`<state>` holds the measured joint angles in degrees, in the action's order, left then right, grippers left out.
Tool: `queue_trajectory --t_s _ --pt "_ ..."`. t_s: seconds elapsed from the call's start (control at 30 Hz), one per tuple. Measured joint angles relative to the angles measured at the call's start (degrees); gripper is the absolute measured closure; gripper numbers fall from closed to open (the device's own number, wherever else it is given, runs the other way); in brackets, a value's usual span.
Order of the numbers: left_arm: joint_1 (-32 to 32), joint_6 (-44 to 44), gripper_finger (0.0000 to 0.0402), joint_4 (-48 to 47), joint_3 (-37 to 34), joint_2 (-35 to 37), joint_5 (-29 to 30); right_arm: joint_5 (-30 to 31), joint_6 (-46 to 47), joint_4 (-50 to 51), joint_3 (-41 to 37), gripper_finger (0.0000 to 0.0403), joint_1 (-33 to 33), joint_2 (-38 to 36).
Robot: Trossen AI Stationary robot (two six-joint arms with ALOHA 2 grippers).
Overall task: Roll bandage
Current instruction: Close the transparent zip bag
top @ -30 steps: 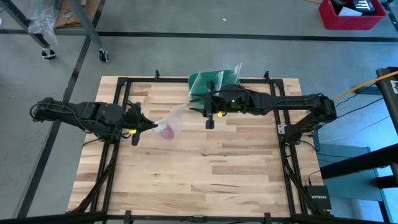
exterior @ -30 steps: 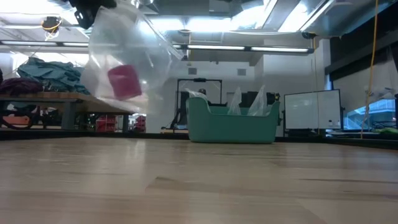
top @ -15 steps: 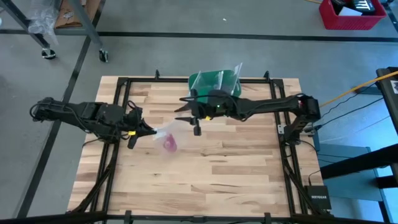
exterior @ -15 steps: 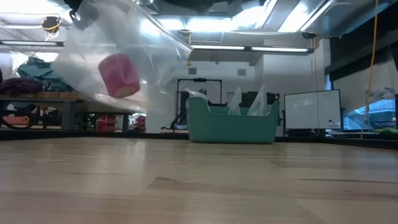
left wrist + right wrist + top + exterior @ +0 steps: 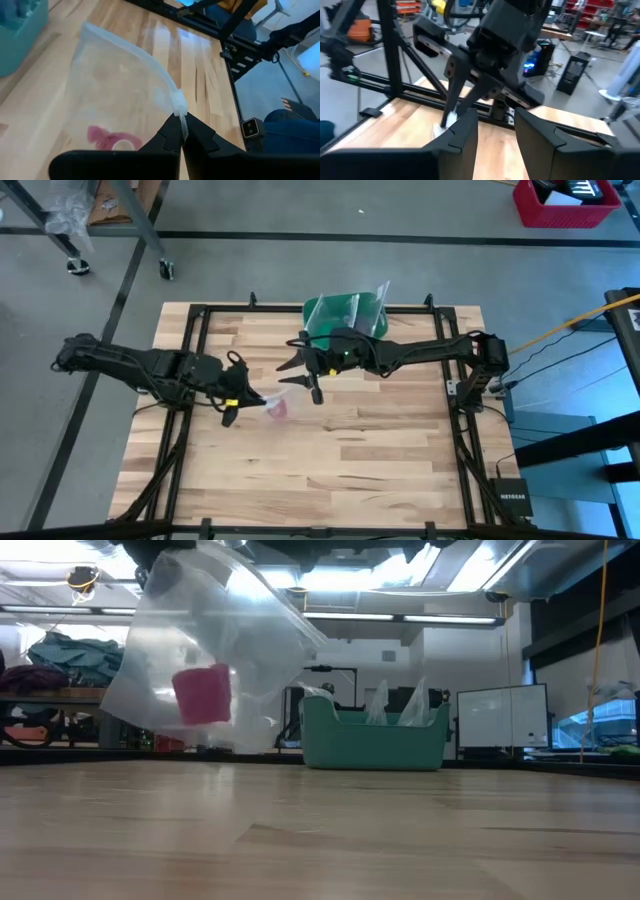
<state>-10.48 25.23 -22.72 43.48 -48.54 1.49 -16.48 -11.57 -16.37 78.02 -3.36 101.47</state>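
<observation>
Green bin (image 5: 345,313) sits at far edge of the desk (image 5: 380,450), w/ clear bags sticking out of it; nothing lies on the wood betw. the arms and the near edge. In the low view the bin (image 5: 373,737) stands behind and right of the hanging bag, apart from it.

Left tool (image 5: 243,394) is pressed together, pinching the top seam of a clear plastic bag (image 5: 205,650), which hangs above the desk. The bandage (image 5: 202,693), a small pink roll, sits inside the bag near its bottom; left wrist view shows it thru the plastic (image 5: 111,139).

Right tool (image 5: 306,374) hovers just beside the bag's other top corner, fingers spread, holding nothing; from its wrist cam the left tool (image 5: 451,116) w/ the white seam is right ahead.

Vs 1 s ago: right arm has come left toward the bag, left tool moved a bit right, and the roll swung w/ the bag.
</observation>
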Motion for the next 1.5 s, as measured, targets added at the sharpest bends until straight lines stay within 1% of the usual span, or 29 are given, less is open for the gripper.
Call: queue_trajectory --t_s 0.13,0.33,0.6,1.23,1.4,1.5 --pt "0.00 0.06 0.0401 1.92 0.00 -1.79 -0.28 -2.18 1.30 1.98 0.00 0.0271 0.00 -0.04" --pt "0.07 0.09 0.0401 2.65 0.00 -2.58 -0.28 -4.61 1.35 4.47 0.00 0.0271 0.23 -0.04" --pt "0.13 -1.00 0.0401 3.02 1.16 -2.57 -0.27 -4.11 0.86 5.27 0.00 0.0272 2.34 -0.04" --pt "0.13 0.14 0.0401 2.07 1.62 -2.57 -0.28 -4.01 0.78 5.95 0.00 0.0272 3.37 -0.04" --pt "0.02 1.39 0.0401 1.68 1.62 -2.57 -0.31 -1.46 0.58 5.90 0.00 0.0272 3.23 -0.04" --pt "0.02 1.72 0.0401 0.13 1.62 -2.57 -0.44 -1.05 0.55 5.88 0.01 0.0272 3.21 -0.04"
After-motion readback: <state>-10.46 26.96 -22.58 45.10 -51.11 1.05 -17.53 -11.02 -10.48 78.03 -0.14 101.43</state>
